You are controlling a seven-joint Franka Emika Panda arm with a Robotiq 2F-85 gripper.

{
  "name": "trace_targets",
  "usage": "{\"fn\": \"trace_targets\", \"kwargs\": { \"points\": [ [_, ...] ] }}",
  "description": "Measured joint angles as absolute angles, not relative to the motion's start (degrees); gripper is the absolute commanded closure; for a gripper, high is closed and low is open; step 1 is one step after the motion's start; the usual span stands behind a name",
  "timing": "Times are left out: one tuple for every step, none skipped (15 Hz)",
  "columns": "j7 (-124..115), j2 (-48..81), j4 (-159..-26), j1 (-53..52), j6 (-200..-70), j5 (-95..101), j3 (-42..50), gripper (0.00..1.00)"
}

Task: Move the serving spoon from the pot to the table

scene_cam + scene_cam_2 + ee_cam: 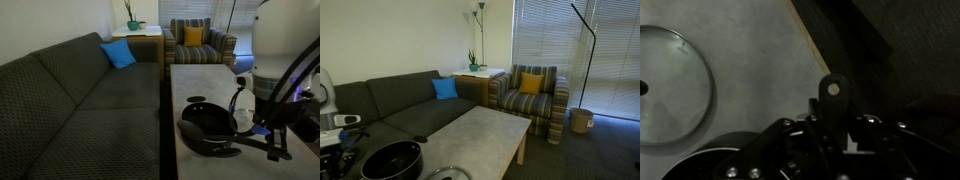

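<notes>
At the pot's (pixel 205 124) 3 o'clock rim, a thin dark stroke is rising in an exterior view. It is my own cable, not the serving spoon (pixel 238 100). The wrist view is not showing it plainly. The pot, dark inside and out, is sitting at the robot's end of the table (pixel 198 80). A glass lid (pixel 670 85) is lying flat on the tabletop at 9 o'clock in the wrist view, and an exterior view is showing that lid (pixel 445 174) just beside the pot. The gripper (pixel 275 143) is hanging low at the pot's 3 o'clock, near the table's edge. In the wrist view its dark body is filling the bottom, and one upright dark bar with a pale round spot is standing at its middle — finger or handle, I cannot tell. The jaws are a little apart. Further out, a grey sofa (pixel 80 100) with a blue cushion (pixel 118 54) is running along the table's 9 o'clock side, and a striped armchair (pixel 200 42) is standing at 12 o'clock.
</notes>
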State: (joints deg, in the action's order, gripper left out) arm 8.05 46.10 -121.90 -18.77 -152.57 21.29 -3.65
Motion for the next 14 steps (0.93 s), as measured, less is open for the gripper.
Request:
{"fn": "trace_targets", "kwargs": {
  "points": [
    [8.97, 45.97, -121.9, -18.5, -152.58, 21.27, -4.39, 0.93],
    [10.26, 45.97, -121.9, -17.93, -152.54, 21.1, -5.42, 0.93],
    [11.67, 45.99, -121.91, -17.11, -152.2, 20.77, -6.66, 0.93],
    [13.68, 46.08, -121.92, -15.95, -151.3, 20.24, -8.14, 0.93],
    [16.5, 46.27, -121.92, -14.36, -149.78, 19.3, -10.01, 0.93],
    [18.73, 46.54, -121.86, -12.84, -148.2, 18.2, -11.59, 0.93],
    [20.19, 46.89, -121.81, -11.6, -146.82, 17.11, -12.67, 0.93],
    [20.83, 47.2, -121.81, -10.7, -145.69, 16.12, -13.19, 0.93],
    [21.02, 47.46, -121.82, -10.09, -145.06, 15.29, -13.27, 0.93],
    [21.03, 47.72, -121.84, -9.65, -144.91, 14.84, -13.18, 0.93],
    [20.71, 48.03, -121.84, -9.41, -144.92, 14.63, -12.87, 0.93],
    [20.16, 48.38, -121.83, -9.39, -144.98, 14.62, -12.36, 0.93],
    [19.82, 48.77, -121.83, -9.39, -144.98, 14.63, -11.85, 0.93],
    [19.78, 49.11, -121.82, -9.39, -144.98, 14.63, -11.42, 0.93]
  ]
}}
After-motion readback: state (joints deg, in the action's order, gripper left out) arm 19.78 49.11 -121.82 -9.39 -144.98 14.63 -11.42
